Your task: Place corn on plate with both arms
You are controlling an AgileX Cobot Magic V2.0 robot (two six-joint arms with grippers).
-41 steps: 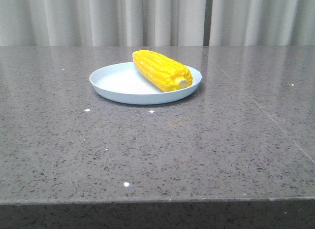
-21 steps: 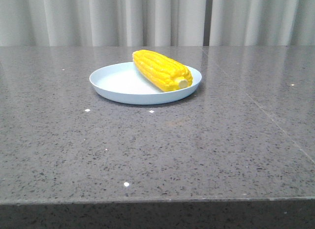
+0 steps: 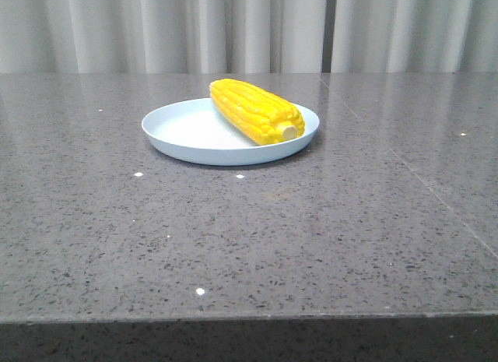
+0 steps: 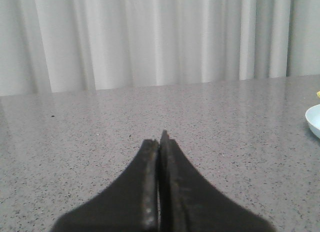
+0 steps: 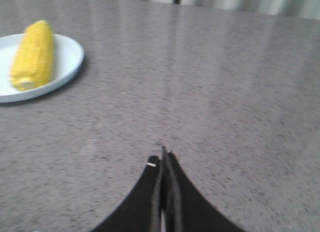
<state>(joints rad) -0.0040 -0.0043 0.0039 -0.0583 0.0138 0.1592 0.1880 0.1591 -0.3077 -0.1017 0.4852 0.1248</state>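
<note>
Corn lies on the plate, resting across its right half, tapered tip toward the curtain and pale stub toward me, the stub just inside the near right rim; neither of my pincers touches it, and neither shows in the front view.

My left pincer hangs high over the bare grey speckled table; its two dark fingers are pressed together along their length, with nothing between them; the plate sits well off to this pincer's right, only a sliver of its pale rim showing at the edge of the left wrist view, and a speck of yellow just above that rim; the curtain hangs beyond the table's far edge ahead of this pincer.

My right pincer also hovers well above the table, its fingers closed tip to tip and gripping nothing; a small pale mark shows on the tip of one finger; the plate and corn lie well ahead of this pincer and off to its left, apart from it with open stone between; from here the corn's stub end points my way and the cob lies along the plate's nearer side; the right wrist view is somewhat blurred, so I cannot read the kernels finely.
</note>
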